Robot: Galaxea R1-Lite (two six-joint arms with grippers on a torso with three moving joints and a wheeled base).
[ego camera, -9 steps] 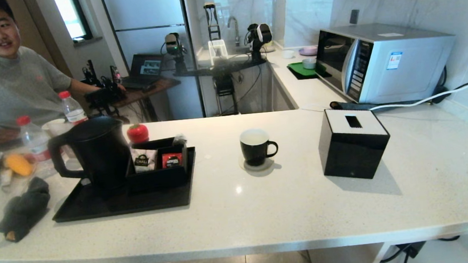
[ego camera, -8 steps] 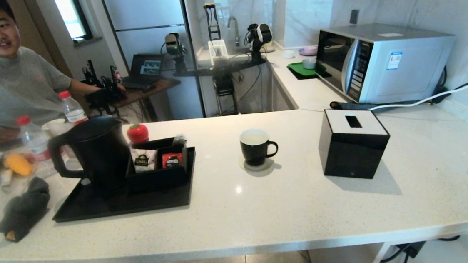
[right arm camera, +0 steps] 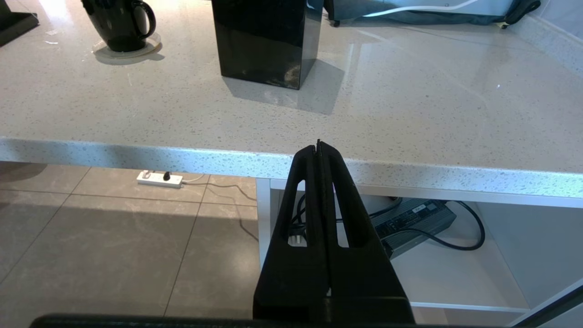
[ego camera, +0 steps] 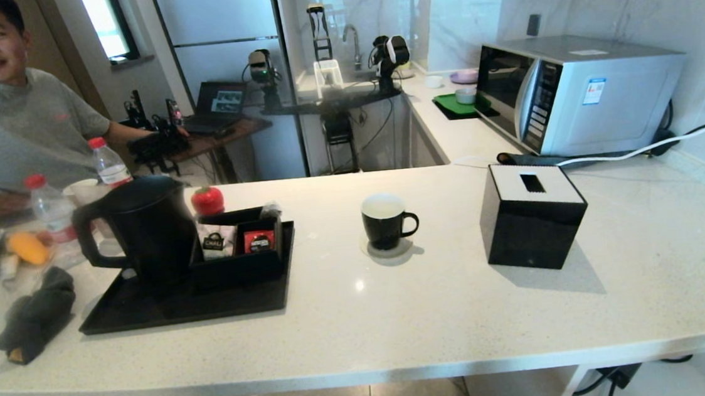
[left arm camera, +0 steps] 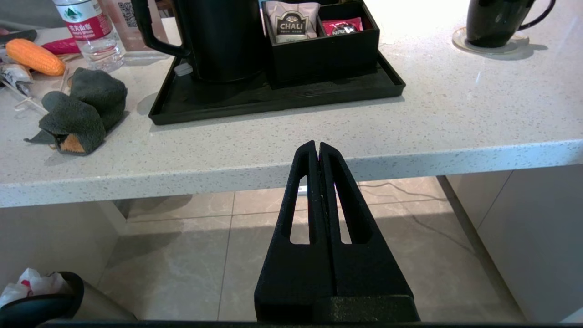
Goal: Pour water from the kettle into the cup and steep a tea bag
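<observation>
Altogether: one kettle [ego camera: 144, 230], one cup [ego camera: 384, 221], two bottles [ego camera: 51, 209], two sachets [ego camera: 217, 243]; left gripper [left arm camera: 317, 146] and right gripper [right arm camera: 319, 146] clenched, empty, in front of the counter [ego camera: 400, 320].

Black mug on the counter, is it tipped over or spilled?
No. The small black mug stands upright on its round coaster, with the pale speckled counter around it dry. Nothing looks odd there.
</observation>
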